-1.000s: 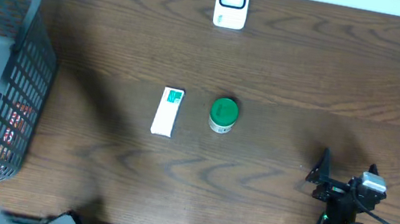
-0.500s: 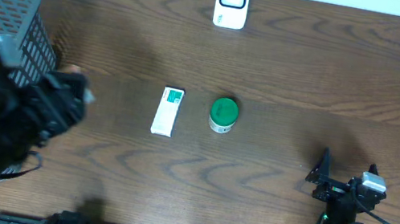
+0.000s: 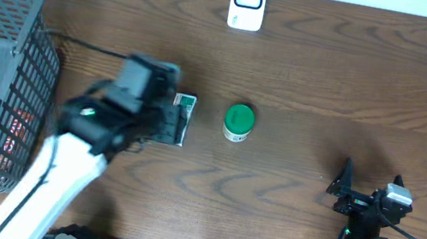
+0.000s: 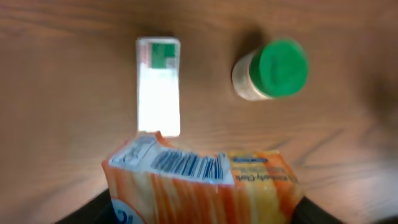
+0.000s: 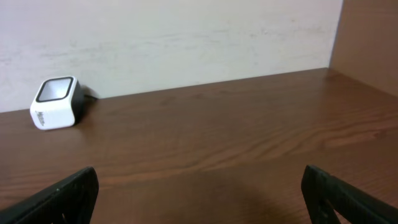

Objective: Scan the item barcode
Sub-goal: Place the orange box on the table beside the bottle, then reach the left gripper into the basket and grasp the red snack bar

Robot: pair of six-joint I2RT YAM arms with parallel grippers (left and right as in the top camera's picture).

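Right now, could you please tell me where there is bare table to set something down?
Bare wood lies between the scanner and the green-lidded jar, and from the jar right to the right gripper. It is crowded between the basket and the jar: the left gripper holds an orange packet by the white box.

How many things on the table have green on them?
2. A white box with a green end lies mid-table, and a jar with a green lid stands right of it. The left gripper holds an orange packet showing none. The basket may hide more.
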